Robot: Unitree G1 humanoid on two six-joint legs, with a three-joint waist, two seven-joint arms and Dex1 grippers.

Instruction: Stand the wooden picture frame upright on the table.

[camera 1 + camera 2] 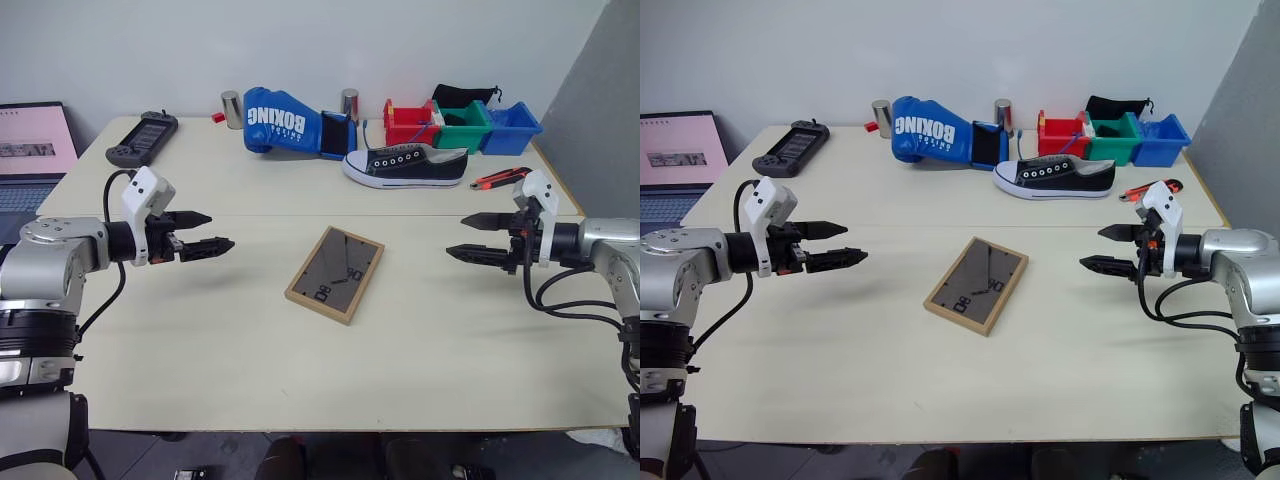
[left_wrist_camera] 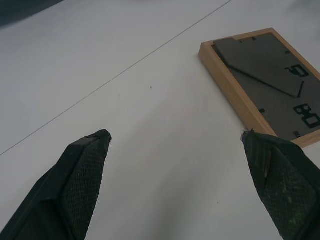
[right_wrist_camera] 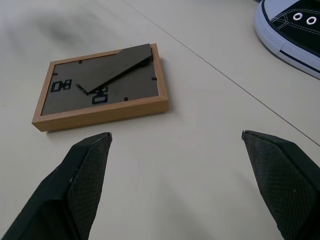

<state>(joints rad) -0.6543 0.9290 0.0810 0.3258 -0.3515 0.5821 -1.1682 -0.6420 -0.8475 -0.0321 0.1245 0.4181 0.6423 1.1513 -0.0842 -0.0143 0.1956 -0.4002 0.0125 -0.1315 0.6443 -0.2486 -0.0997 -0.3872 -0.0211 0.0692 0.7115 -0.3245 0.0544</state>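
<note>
The wooden picture frame (image 1: 335, 273) lies face down in the middle of the table (image 1: 250, 360), its dark grey back and folded stand facing up. It also shows in the left wrist view (image 2: 265, 85) and the right wrist view (image 3: 102, 85). My left gripper (image 1: 208, 231) hovers above the table to the frame's left, open and empty. To the frame's right, my right gripper (image 1: 472, 237) hangs at about the same height, open and empty too. Both point inward at the frame, well apart from it.
Along the far edge lie a blue boxing glove (image 1: 283, 123), a black sneaker (image 1: 405, 166), red, green and blue bins (image 1: 462, 126), two metal cans (image 1: 231, 109), a game controller (image 1: 143, 137) and an orange-handled tool (image 1: 500, 178). A laptop (image 1: 30, 150) sits at the far left.
</note>
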